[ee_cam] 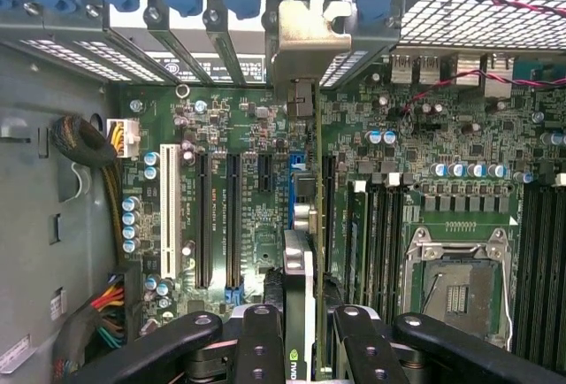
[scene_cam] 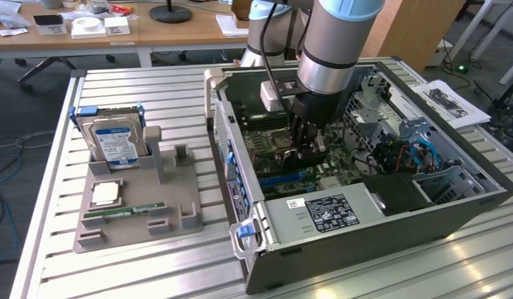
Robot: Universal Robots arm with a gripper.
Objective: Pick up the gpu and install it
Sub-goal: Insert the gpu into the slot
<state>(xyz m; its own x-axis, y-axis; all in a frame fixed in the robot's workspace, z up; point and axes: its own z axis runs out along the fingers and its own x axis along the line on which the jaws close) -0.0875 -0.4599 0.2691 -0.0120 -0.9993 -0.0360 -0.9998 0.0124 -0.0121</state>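
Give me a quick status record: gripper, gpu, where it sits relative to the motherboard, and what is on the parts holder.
gripper: shut on the gpu, down inside the open computer case
gpu: held on edge over the motherboard, metal bracket toward the case's rear slot openings
seating: cannot tell whether it is in a slot
parts holder: hard drive standing upright, RAM stick lying flat

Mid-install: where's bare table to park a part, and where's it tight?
Bare slatted metal table lies between the silver hard drive and the wooden desk, and along the grey parts holder's near edge. Crowded: inside the open black computer case, where jaws clamp the flat black gpu card over the green motherboard.
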